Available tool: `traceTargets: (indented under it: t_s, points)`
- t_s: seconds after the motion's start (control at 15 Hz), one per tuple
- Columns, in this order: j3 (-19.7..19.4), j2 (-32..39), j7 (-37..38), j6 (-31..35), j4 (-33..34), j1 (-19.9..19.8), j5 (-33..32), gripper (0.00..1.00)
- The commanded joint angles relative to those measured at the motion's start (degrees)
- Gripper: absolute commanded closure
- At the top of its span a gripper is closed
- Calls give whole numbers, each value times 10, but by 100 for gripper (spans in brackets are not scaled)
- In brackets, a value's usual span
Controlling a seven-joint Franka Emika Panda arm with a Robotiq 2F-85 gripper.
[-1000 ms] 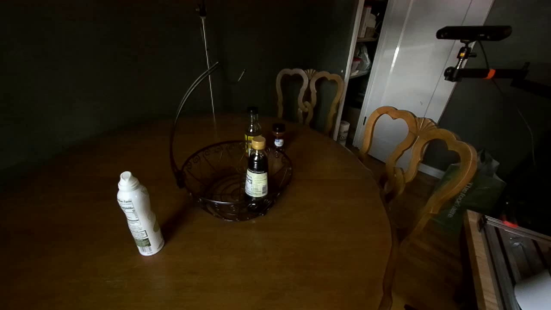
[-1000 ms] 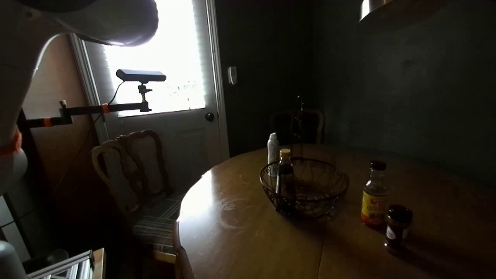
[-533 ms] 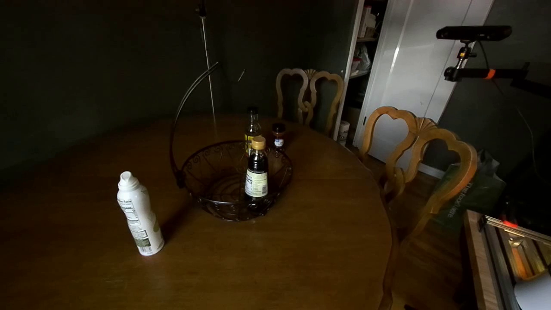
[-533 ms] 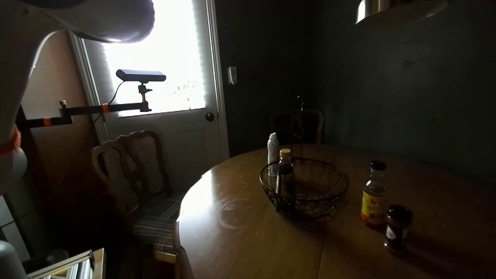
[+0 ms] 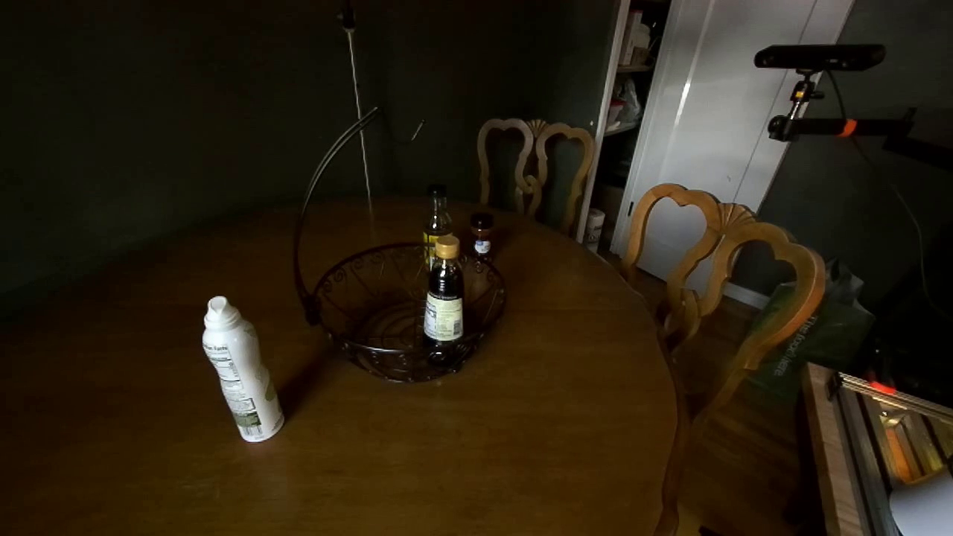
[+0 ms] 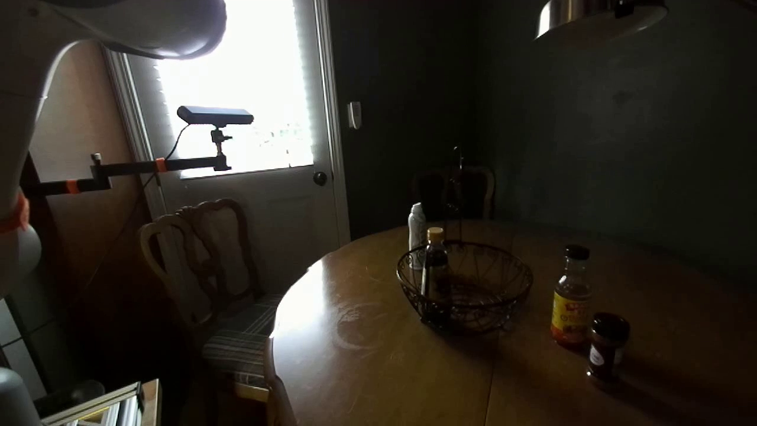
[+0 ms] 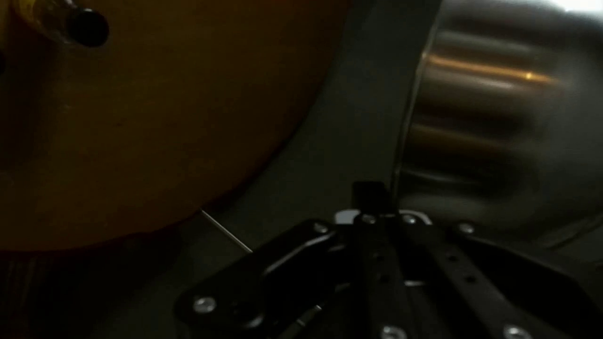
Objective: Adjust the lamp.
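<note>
The metal lamp (image 7: 480, 127) touches the gripper (image 7: 382, 205), which pinches it at the rim.

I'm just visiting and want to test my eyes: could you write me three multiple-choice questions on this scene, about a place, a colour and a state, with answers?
1. Where does the white bottle stand? A) on a chair; B) on the table, outside the wire basket; C) inside the wire basket.

2. What colour is most of the label on the bottle beside the small jar? A) yellow; B) blue; C) black.

3. How are the robot's fingers? A) spread wide; B) around the white bottle; C) together at the rim of the lamp.

Right letters: 1 B, an exterior view shows it apart from the wire basket; 2 A, yellow shows in both exterior views; 3 C, in the wrist view they meet right at its edge.
</note>
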Motion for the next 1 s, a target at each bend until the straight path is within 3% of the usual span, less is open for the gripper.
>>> traceTargets:
  t_s: [0.0, 0.27, 0.47, 0.67, 0.93]
  points:
    - [16, -23, 15, -17, -47, 0, 27, 100]
    - [27, -23, 22, -13, -67, 0, 39, 100]
    - [17, -26, 18, 16, -77, 11, 14, 100]
    - [-8, -38, 40, 42, -75, 23, -31, 100]
    - [-61, -66, 96, 34, -63, 36, -145, 100]
